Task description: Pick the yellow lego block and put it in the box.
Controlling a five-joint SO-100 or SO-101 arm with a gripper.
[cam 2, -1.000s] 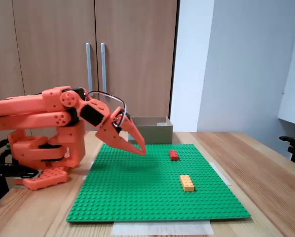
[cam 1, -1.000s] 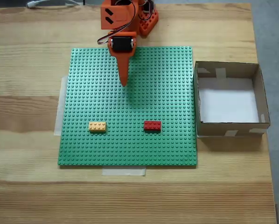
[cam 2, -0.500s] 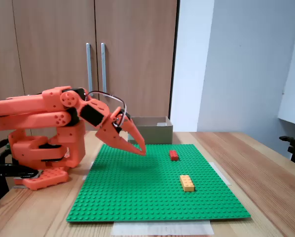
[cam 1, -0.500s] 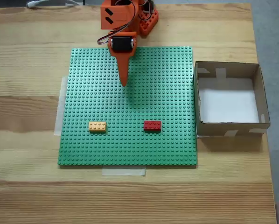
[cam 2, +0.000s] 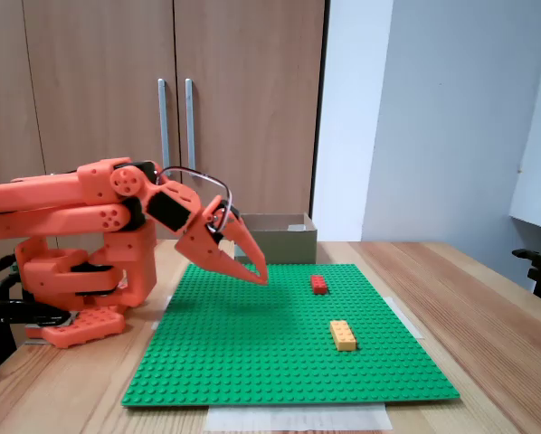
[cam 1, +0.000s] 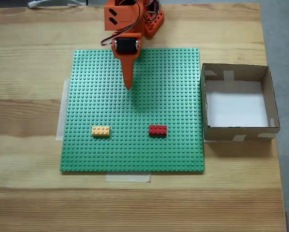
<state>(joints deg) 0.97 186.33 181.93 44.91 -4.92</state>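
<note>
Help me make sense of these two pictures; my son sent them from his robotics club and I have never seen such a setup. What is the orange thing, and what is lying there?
The orange thing is a small robot arm standing on a wooden table. One fixed view looks straight down, the other looks across from the side. The pointed claw at its end looks shut, holds nothing and hangs above a green studded baseplate. On that plate lie a yellow lego block and a red brick, apart from each other. Beside the plate stands an empty cardboard box with a white floor.
</note>
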